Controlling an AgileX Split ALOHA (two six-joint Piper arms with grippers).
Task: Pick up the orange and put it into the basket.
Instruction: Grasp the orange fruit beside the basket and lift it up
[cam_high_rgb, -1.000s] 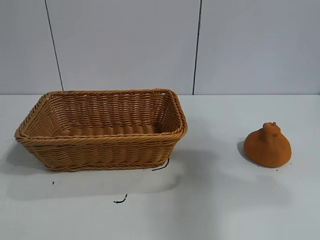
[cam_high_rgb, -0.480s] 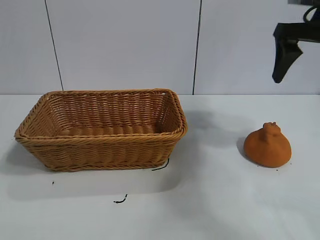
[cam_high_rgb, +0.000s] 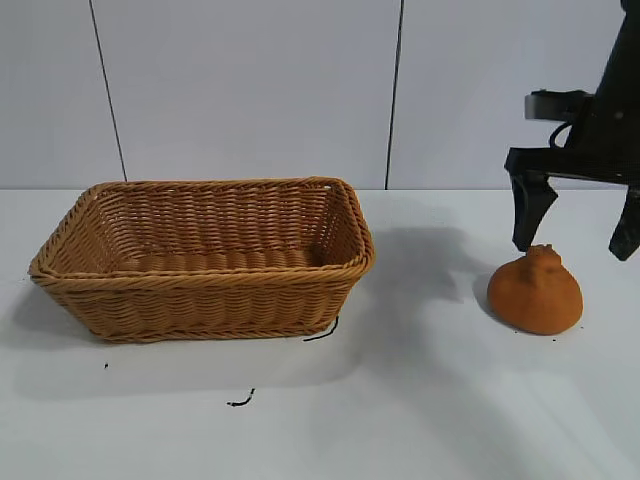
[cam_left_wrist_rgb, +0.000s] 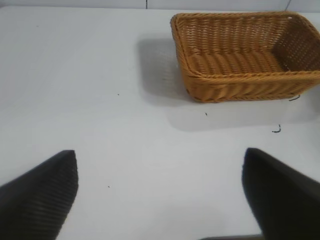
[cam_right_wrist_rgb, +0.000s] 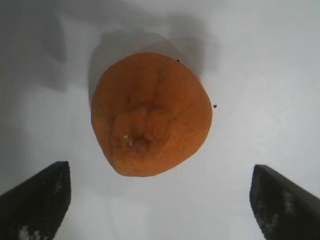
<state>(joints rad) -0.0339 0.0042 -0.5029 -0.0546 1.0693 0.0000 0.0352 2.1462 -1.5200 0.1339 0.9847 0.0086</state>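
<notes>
The orange (cam_high_rgb: 536, 291) is a matte orange-brown lump with a knobby top, sitting on the white table at the right. It fills the middle of the right wrist view (cam_right_wrist_rgb: 150, 114). My right gripper (cam_high_rgb: 575, 242) hangs just above and behind it, wide open and empty, its two dark fingers either side of the knob. In the right wrist view the gripper (cam_right_wrist_rgb: 161, 172) stands clear of the orange. The tan wicker basket (cam_high_rgb: 205, 285) stands at the left, empty; it also shows in the left wrist view (cam_left_wrist_rgb: 250, 80). My left gripper (cam_left_wrist_rgb: 160, 160) is open over bare table, out of the exterior view.
Small black marks lie on the table in front of the basket (cam_high_rgb: 240, 401) and at its front right corner (cam_high_rgb: 322, 331). A grey panelled wall (cam_high_rgb: 250, 90) rises behind the table.
My right gripper has come down from the upper right corner to just above the orange. The orange and the basket have not moved.
</notes>
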